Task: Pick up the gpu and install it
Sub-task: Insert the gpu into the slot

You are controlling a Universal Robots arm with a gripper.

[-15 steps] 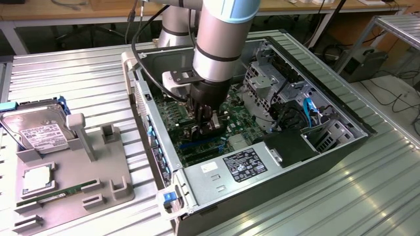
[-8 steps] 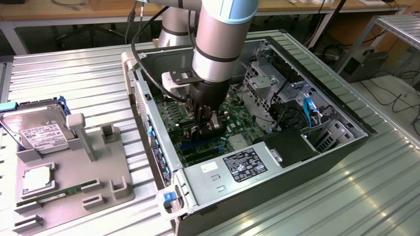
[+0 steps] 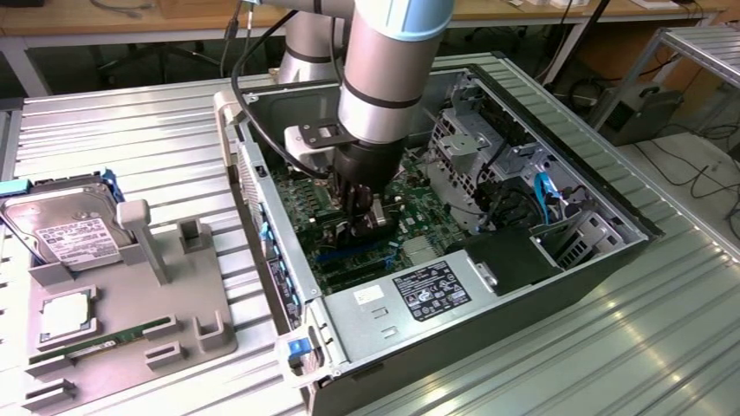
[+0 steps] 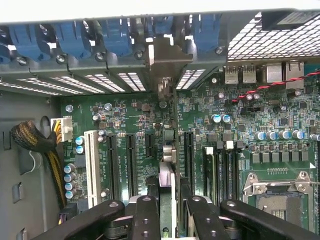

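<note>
My gripper (image 3: 362,218) is down inside the open computer case (image 3: 555,130), just above the green motherboard (image 3: 428,208). In the wrist view the gripper (image 4: 169,202) is shut on the gpu (image 4: 168,152). The card shows edge-on, running from between the black fingers (image 4: 146,212) up to its pale metal bracket (image 4: 167,57). The bracket stands against the case's rear slot openings, under the blue latches (image 4: 115,37). The card stands upright over an expansion slot between the black slots (image 4: 131,165); whether it is seated I cannot tell.
A grey holder tray (image 3: 173,286) left of the case carries a silver hard drive (image 3: 69,238) and a green RAM stick (image 3: 99,341). Inside the case are the power supply (image 3: 428,290), the drive cage (image 3: 469,152), the CPU socket (image 4: 280,192) and a cable bundle (image 4: 37,142).
</note>
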